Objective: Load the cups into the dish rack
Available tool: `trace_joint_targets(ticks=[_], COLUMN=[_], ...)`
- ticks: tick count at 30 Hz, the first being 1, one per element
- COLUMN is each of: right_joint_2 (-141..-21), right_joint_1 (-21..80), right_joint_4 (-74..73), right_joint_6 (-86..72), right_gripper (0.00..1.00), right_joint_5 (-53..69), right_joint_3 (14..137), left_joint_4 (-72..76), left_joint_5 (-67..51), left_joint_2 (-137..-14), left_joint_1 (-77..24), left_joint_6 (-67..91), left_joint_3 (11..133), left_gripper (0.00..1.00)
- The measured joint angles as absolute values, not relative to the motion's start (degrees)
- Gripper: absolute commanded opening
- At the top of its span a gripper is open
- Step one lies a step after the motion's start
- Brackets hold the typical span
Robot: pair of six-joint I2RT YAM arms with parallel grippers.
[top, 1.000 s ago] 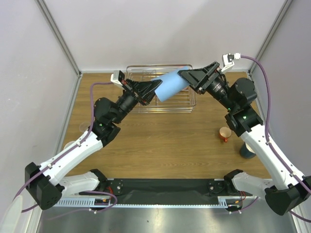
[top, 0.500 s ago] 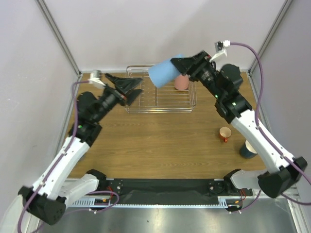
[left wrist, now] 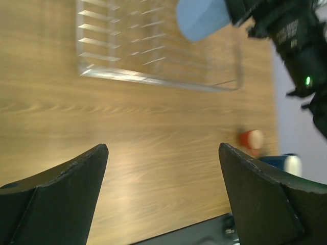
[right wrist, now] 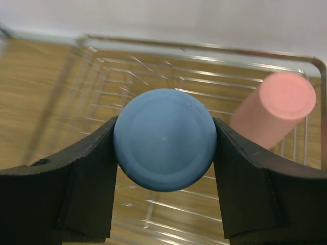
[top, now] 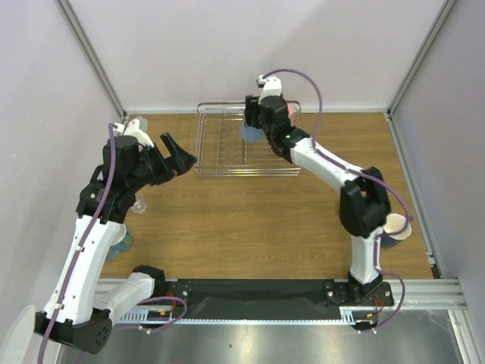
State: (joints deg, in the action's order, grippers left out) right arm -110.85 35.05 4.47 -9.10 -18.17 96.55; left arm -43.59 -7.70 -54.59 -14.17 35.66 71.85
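My right gripper (right wrist: 164,122) is shut on the light blue tumbler (right wrist: 163,145), whose flat bottom faces the wrist camera. It hangs over the dish rack (right wrist: 204,48), a silver wire basket. A pink tumbler (right wrist: 278,107) stands upside down in the rack's right part. From above, the right gripper (top: 252,130) and blue tumbler (top: 250,135) are over the rack (top: 220,163), near its back edge. My left gripper (top: 180,152) stands open and empty, left of the rack. In the left wrist view, the left gripper (left wrist: 163,148) hangs above bare wood, with a small orange cup (left wrist: 251,139) and a dark blue mug (left wrist: 286,164) beyond it.
The dark blue mug (top: 394,226) stands at the table's right edge beside the right arm's elbow. A clear glass (top: 139,203) and a light blue object (top: 121,243) sit at the left edge, under the left arm. Grey walls close in the table.
My left gripper has opened, let go of the blue tumbler and pulled back to the left. The right arm has carried the tumbler back over the rack.
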Motion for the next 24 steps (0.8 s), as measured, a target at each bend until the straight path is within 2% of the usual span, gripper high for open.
trace_joint_targets(ticks=[7, 24], right_joint_2=[-123.0, -132.9], right_joint_1=[33.9, 30.8], right_joint_4=[5.0, 8.8], right_joint_6=[-3.0, -1.0], right_gripper=[0.0, 0.0], right_joint_5=[-21.9, -23.1], right_joint_3=[103.6, 114.2], left_joint_4=[-52.1, -55.7], left_joint_5=[-1.7, 0.8], left_joint_2=[-53.7, -55.7], left_joint_1=[-14.0, -11.2], left_joint_6=[29.9, 25.5], left_joint_3=[71.6, 71.6], left_gripper=[0.95, 0.91])
